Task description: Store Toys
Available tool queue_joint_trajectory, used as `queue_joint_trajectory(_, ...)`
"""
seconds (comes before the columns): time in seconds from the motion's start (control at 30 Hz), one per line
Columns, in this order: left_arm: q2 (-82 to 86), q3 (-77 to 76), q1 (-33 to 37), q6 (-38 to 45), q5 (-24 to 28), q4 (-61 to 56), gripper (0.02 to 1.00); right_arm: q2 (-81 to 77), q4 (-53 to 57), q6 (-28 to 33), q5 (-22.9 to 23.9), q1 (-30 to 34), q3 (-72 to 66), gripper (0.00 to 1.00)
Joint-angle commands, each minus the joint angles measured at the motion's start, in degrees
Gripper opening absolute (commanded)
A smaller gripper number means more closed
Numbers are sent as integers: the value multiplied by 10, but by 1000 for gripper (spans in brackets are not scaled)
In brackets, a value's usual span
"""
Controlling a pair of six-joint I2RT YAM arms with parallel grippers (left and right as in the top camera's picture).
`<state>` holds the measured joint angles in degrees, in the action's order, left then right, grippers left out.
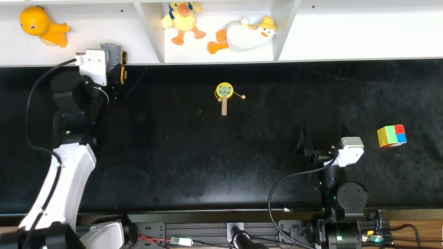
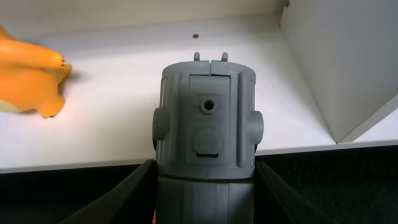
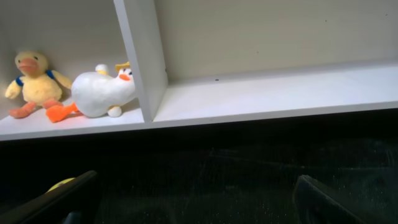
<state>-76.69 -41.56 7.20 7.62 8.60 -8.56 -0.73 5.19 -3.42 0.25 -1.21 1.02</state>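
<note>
Your grey toy (image 2: 208,124) looks like rigid, light plastic with smooth faces, so it may slip. Its flat flanks, low on the body, seem the best place to grip. The left tool (image 2: 207,186) is clamped on those flanks, at the front edge of the shelf (image 2: 124,99), toward 10 o'clock on the tabletop (image 1: 208,159), near the orange dinosaur (image 2: 28,81). The right tool (image 3: 193,196) hangs wide open and empty near 4 o'clock.

On the black table (image 1: 173,159) a rattle (image 1: 224,93) lies toward twelve o'clock and a colour cube (image 1: 391,135) at three. At ten, the left gripper (image 1: 111,68) holds a grey toy (image 1: 112,51) at the edge of the white shelf (image 1: 346,41), which carries an orange dinosaur (image 1: 43,26), a yellow duck (image 1: 183,19) and a white goose (image 1: 242,36).
</note>
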Motion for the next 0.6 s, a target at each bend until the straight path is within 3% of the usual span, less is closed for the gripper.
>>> queue_joint_trajectory(0.03, -34, -39, -2, -7, 25, -13, 189, 5, -3, -4, 0, 1, -5, 996)
queue_joint_trajectory(0.6, -82, -65, -2, -19, 34, -94, 191, 5, -3, -5, 0, 1, -5, 993)
